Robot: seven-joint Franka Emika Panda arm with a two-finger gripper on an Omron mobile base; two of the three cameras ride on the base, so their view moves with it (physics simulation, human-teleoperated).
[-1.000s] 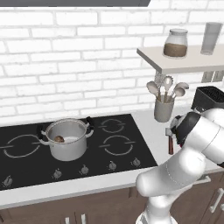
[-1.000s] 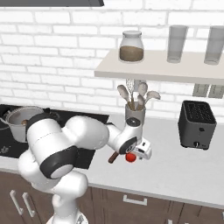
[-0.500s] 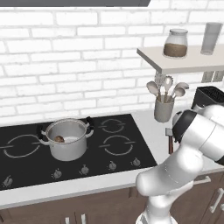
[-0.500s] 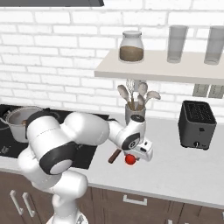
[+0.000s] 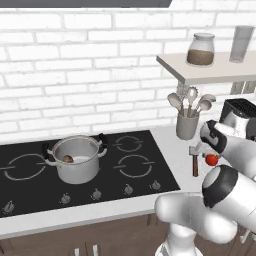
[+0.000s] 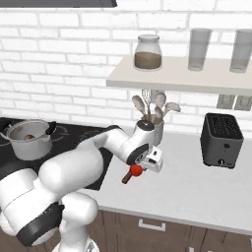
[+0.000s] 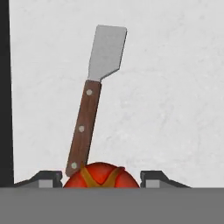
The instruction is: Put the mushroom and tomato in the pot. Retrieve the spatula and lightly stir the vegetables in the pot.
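Roughly a third done, going by how things lie. Mushroom (image 5: 66,159) already in the pot (image 5: 76,159), sitting against the inner wall on the side away from the utensil crock (image 5: 187,125); also visible as a small brown lump inside the pot rim from the right base view (image 6: 29,137). Pot itself parked on the black cooktop (image 5: 135,165), well apart from everything else going on.

Tomato (image 6: 136,170) not in yet. Pinched between the gripper (image 6: 139,169) fingers, off to the counter side of the cooktop, far from the pot. In the hand view, red ball (image 7: 101,176) wedged right between the two dark fingertips (image 7: 45,178), so closed on it rather than spread. Looks lifted clear of the counter (image 6: 197,187), though hard to be sure how high.

Spatula (image 7: 92,100) untouched, lying flat on the pale counter just beside the held tomato, grey head pointing away from the gripper, handle end nearly under the tomato. Same tool in the left base view (image 5: 195,161), between the cooktop edge and the toaster (image 5: 239,114).

Left to do, best guess: carry the tomato all the way across the cooktop to the pot and drop it in, come back for the spatula, then the light stir. So one veg in, one in hand, stirring not started.
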